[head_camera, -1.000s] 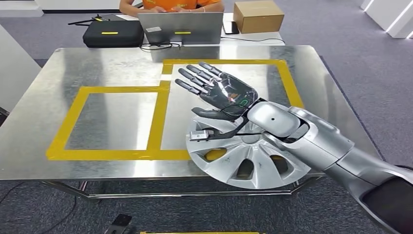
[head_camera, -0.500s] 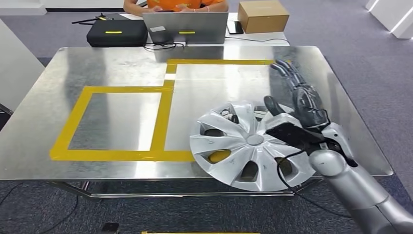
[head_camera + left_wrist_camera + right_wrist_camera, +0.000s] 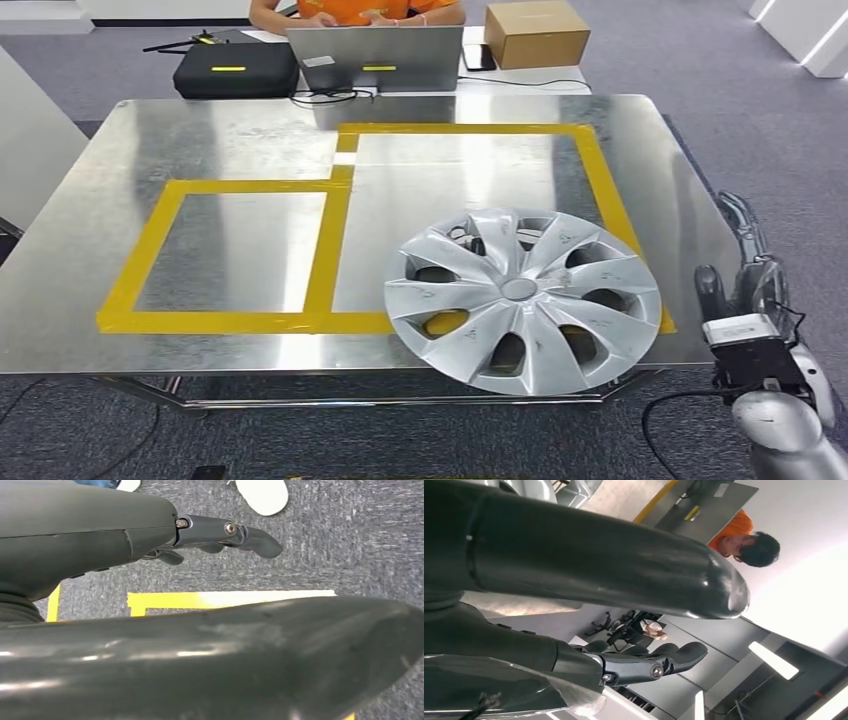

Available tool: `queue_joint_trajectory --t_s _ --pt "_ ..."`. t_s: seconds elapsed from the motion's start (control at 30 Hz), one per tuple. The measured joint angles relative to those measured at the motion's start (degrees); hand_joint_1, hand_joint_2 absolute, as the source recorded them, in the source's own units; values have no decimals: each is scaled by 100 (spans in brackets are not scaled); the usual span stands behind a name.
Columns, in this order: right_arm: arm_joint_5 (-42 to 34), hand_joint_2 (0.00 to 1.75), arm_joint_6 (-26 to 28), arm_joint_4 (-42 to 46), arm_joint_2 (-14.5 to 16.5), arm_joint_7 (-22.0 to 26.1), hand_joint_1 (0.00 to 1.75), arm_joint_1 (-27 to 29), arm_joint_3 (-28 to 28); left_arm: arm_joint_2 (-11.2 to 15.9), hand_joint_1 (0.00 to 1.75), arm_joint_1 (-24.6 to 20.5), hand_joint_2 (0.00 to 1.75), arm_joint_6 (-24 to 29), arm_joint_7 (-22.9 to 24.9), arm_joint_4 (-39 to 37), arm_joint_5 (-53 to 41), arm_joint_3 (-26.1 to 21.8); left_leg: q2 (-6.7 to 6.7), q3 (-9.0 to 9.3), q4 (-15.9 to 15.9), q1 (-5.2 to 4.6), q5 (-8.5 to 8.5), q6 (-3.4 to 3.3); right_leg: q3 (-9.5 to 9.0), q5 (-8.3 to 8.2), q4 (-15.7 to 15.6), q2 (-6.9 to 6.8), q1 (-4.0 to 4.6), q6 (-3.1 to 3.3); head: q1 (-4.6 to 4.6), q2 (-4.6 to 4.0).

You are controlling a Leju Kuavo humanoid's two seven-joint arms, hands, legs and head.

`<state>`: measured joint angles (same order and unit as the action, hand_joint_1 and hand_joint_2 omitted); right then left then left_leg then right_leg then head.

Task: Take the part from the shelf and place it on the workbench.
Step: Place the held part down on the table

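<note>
Bright, even overhead light; the steel tabletop [image 3: 250,130] shows streaky glare toward its far edge. Both wrist views are partly filled close up by my own hands, with blown-out ceiling lights in the right one only.

Silver multi-spoke plastic wheel cover [image 3: 523,297]: uniform metallic silver, with dark openings between the spokes. Brushed steel workbench top [image 3: 250,130]: reflective grey, marked with yellow tape [image 3: 325,250] forming two adjoining rectangular outlines. Beyond the workbench's far edge: flat black case [image 3: 235,70] with a yellow stripe; grey laptop [image 3: 373,58]; plain brown cardboard box [image 3: 535,33]; person's orange garment [image 3: 355,9]. Around the workbench: grey-blue carpet floor [image 3: 750,120]. Robot's right hand [image 3: 750,290]: dark grey fingers, silver wrist.
</note>
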<state>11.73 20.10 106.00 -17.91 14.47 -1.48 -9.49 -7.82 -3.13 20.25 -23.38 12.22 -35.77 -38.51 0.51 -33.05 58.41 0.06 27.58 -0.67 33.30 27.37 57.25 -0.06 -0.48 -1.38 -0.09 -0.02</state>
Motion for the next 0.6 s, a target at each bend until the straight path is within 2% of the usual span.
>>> queue_joint_trajectory --t_s 0.07,0.13,0.2,0.23,0.27,0.3,0.33,0.4,0.43,0.47,0.57,0.6 --pt "53 0 57 213 1 101 0 251 108 -3 0 8 0 3 -9 0 28 -54 0 10 -43 3 -23 -52 12 21 8 -1 -16 -59 3 0" --pt "71 0 98 399 1 192 0 454 207 -5 0 10 0 18 -22 0 51 -101 -12 27 -88 26 -66 -118 140 243 283 2 -25 -104 16 0" --pt "93 0 132 535 3 269 0 641 279 -10 0 4 0 39 -28 0 61 -142 -23 26 -93 32 -85 -147 446 642 996 2 -32 -137 26 1" --pt "110 0 149 590 4 305 0 740 304 -14 0 4 0 47 -29 0 69 -166 -26 22 -90 31 -87 -150 599 793 1370 2 -34 -153 27 1" --pt "129 0 164 645 7 339 0 840 327 -16 0 6 0 50 -29 0 79 -189 -28 20 -87 31 -88 -150 681 848 1591 2 -37 -166 26 1" --pt "146 0 177 701 8 367 0 928 346 -18 0 8 0 52 -29 0 90 -208 -30 18 -82 33 -89 -148 658 792 1588 1 -44 -176 27 1" --pt "160 0 190 755 9 391 0 1001 360 -18 0 9 0 53 -29 0 101 -222 -30 18 -76 35 -89 -146 521 640 1353 -1 -55 -183 27 0" --pt "189 0 211 857 13 430 0 1099 382 -16 0 5 0 60 -29 0 111 -239 -27 8 -41 27 -82 -121 77 309 546 -2 -79 -197 29 0" --pt "206 0 224 903 16 450 0 1141 393 -14 0 2 0 64 -29 0 113 -246 -25 -9 -16 15 -82 -96 -92 221 246 4 -84 -188 26 0" --pt "227 0 237 949 22 472 0 1188 405 -10 0 1 0 70 -29 0 113 -254 -22 -27 7 2 -87 -64 -184 188 81 12 -82 -171 24 0" --pt "267 0 274 1065 44 518 0 1331 444 -2 0 8 0 82 -32 0 113 -291 -19 -67 33 4 -110 32 -170 146 52 20 -71 -67 24 0" --pt "270 0 283 1096 51 526 0 1360 460 2 0 10 0 88 -33 0 113 -307 -21 -91 92 11 -35 62 -150 118 48 12 -76 -24 21 0"
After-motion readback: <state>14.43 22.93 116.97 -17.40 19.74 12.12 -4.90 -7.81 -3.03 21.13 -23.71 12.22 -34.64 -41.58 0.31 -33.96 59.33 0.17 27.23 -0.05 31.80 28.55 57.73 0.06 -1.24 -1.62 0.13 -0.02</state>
